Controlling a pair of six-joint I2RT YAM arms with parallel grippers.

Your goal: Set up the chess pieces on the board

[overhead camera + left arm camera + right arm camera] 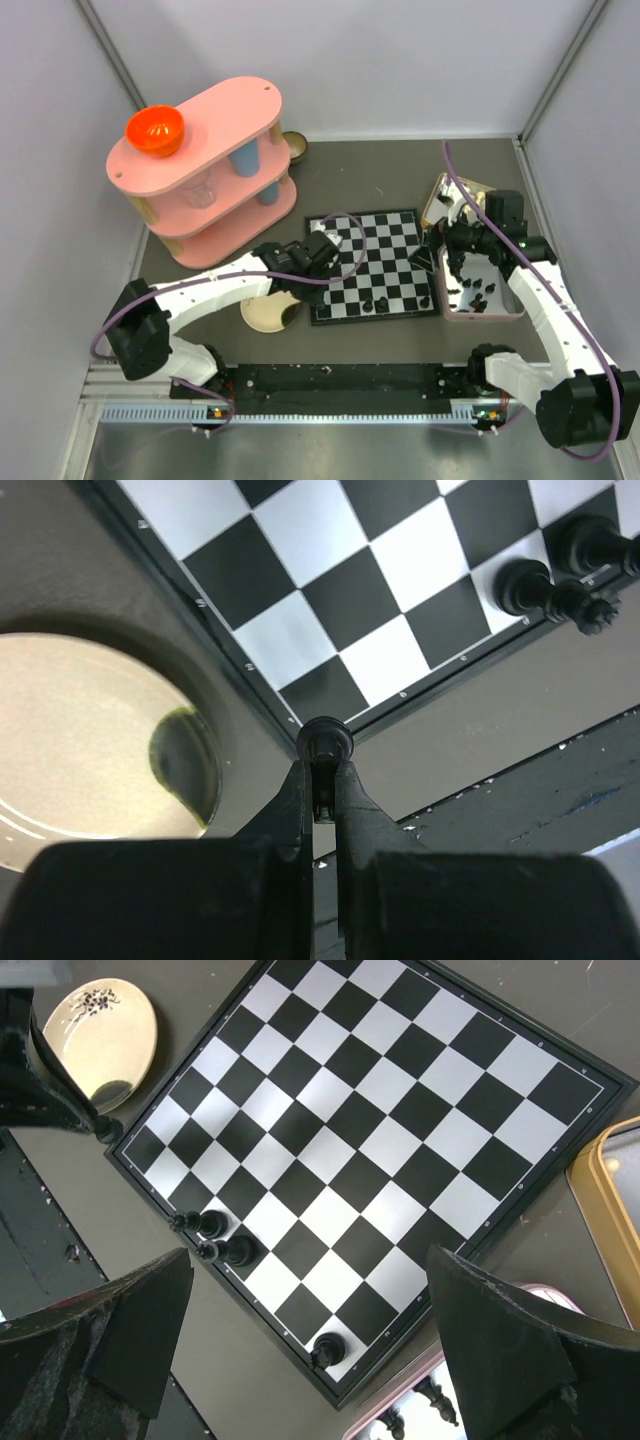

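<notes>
While the left gripper [321, 780] is clamping narrow on one tiny glossy black chessman [325, 742], it's sitting right over the near-left corner of the flat black-and-white checked chessboard [385, 250], on the border line. Step in hand: bringing that piece in for placement.

Three black chessmen [225, 1240] are standing along the board's near edge. Most squares are bare, so the task is looking early.

The right gripper [308, 1255] is hanging wide open above the board, holding nothing. More black chessmen [475, 290] are waiting in a pink rectangular tray [505, 315] just beside the board's right edge. A round cream plate [262, 318] is lying just left of the board's near-left corner.

Next move, my read: shifting the left gripper inward over a free near-row square, lowering until the base is seating flat, then opening. The piece is small, so a clean release matters.

Hard to make out:
- The fingers are covering the held piece's body and only its round base is showing, so I can't tell the type.
- Its height above the grey tabletop [400, 335] is also unclear.
- The tray is getting cut off in the right wrist view.
</notes>
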